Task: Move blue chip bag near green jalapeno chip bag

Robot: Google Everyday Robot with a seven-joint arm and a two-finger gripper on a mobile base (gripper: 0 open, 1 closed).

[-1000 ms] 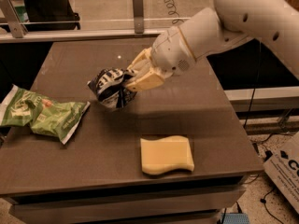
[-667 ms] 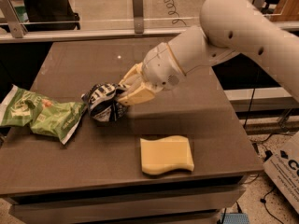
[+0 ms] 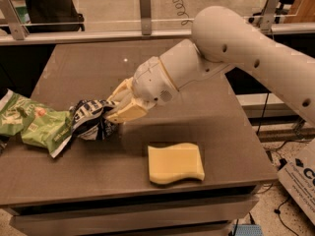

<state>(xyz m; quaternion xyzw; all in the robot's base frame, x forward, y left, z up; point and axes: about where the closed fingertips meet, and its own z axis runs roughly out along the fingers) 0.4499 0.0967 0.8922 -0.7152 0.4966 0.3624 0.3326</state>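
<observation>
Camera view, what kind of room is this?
Probably a robot lab or office: dark work table, office chair behind a rail, coiled cable. The tool grips the blue chip bag beside the green jalapeno chip bag.

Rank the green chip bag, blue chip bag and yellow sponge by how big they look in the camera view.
1. green jalapeno chip bag, though cut off at the left edge.
2. yellow sponge.
3. blue chip bag, crumpled in the tool at mid-table. It is close to the sponge, which lies nearer the camera, so unsure.
</observation>
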